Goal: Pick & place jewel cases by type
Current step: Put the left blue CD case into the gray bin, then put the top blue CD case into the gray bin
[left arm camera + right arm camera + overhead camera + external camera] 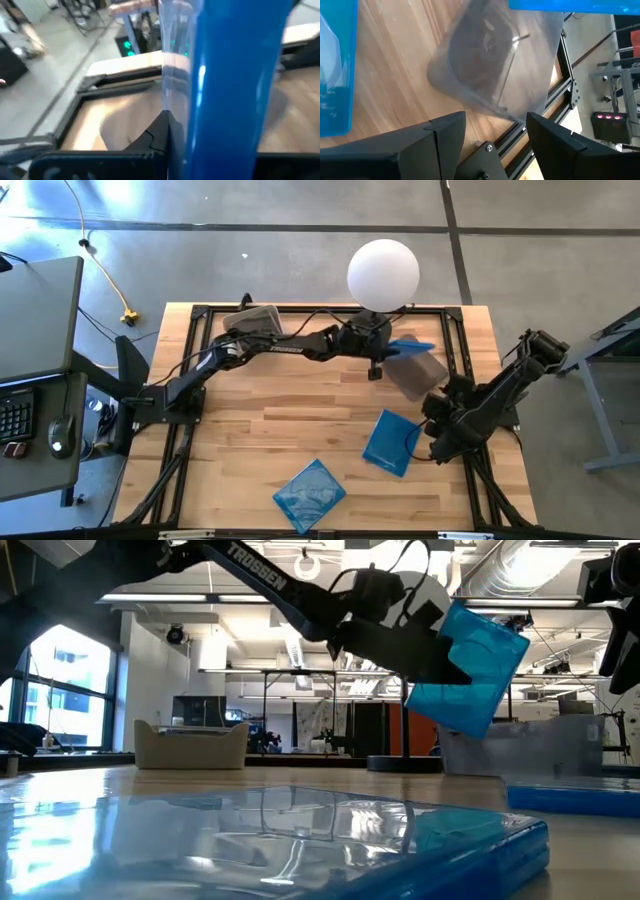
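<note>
Blue jewel case (300, 830) lies flat on table, another by idle spread-fingered right gripper (432, 442). Left gripper (385, 352) clamps a third (468, 665) edge-on above grey bin (415, 372). Looks light, rigid, slick; pinch an edge.

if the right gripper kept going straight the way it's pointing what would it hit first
Most likely the grey bin: it lies straight ahead of the open right gripper, past the table's black frame rail. Depth is unclear, so how far off is uncertain.

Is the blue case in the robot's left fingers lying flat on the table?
No, in the low view the blue case hangs tilted in the air, pinched by the left gripper, well above the wooden table.
</note>
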You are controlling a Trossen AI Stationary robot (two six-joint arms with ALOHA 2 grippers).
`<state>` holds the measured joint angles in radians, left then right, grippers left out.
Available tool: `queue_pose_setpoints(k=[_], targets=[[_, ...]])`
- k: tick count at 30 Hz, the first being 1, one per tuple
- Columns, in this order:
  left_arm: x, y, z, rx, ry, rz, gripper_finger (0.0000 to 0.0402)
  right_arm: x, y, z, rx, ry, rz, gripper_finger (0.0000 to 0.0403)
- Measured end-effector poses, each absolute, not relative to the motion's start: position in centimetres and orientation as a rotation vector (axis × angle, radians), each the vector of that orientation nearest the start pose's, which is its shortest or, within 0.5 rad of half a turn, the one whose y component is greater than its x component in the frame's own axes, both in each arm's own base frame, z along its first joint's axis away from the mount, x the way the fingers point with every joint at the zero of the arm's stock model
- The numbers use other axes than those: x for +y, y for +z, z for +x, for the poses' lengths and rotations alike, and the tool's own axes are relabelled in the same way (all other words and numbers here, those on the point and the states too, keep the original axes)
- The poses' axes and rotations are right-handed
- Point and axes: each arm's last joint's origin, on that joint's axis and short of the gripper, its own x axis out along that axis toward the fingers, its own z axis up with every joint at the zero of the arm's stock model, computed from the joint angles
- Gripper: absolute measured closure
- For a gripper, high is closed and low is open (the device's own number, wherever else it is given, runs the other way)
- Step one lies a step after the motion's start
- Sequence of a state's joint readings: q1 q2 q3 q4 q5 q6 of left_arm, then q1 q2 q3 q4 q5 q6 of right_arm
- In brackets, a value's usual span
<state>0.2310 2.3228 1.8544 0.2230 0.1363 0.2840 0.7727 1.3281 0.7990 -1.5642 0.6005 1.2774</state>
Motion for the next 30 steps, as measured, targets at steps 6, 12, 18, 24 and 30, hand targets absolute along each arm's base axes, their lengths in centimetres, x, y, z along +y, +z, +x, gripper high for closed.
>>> queue_pose_setpoints(k=[6, 12, 18, 24, 30], targets=[[12.0, 21.4, 53.0, 0.198, 0.065, 0.280, 0.0343, 9.5, 20.8, 12.1, 1.245, -0.803, -0.316, 0.0199], [11.8, 21.7, 53.0, 0.152, 0.006, 0.272, 0.0282, 9.5, 20.9, 12.0, 1.248, -0.803, -0.319, 0.0199], [11.3, 22.3, 53.2, 0.091, 0.001, 0.257, 0.0245, 9.5, 20.9, 12.0, 1.249, -0.804, -0.320, 0.0199], [11.3, 22.3, 53.2, 0.101, 0.080, 0.259, 0.0243, 9.5, 20.9, 12.0, 1.249, -0.804, -0.320, 0.0199], [11.2, 22.8, 53.0, 0.118, 0.076, 0.234, 0.0243, 9.5, 20.9, 12.0, 1.247, -0.805, -0.319, 0.0199]])
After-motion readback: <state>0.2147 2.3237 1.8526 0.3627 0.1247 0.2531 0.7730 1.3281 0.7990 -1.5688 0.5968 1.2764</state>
